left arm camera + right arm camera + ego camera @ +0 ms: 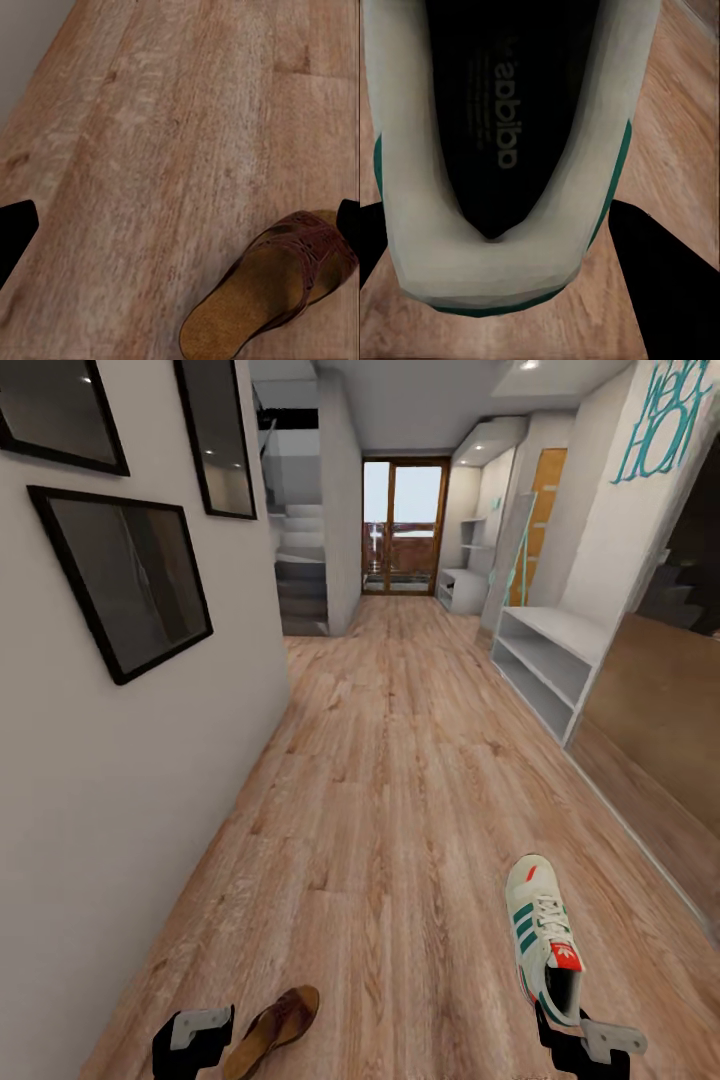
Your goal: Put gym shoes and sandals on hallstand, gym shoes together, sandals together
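One off-white gym shoe (541, 937) with green stripes and a red tongue tab sits at the lower right, toe pointing down the corridor. My right gripper (562, 1028) is shut on its heel; in the right wrist view the heel (495, 247) fills the gap between the dark fingers (667, 292). A brown sandal (274, 1028) lies on the wood floor (400, 780) at the lower left. My left gripper (203, 1028) hangs open just left of it, the sandal (277, 289) lying off to one side of the wide-apart fingers (15, 232). The pale-grey hallstand (552, 652) stands ahead on the right. The second shoe and second sandal are out of view.
A white wall with dark framed pictures (125, 585) runs close along the left. Stairs (300, 575) and a glass door (403, 525) close the corridor's far end. A brown panel (660, 710) lines the right side nearer than the hallstand.
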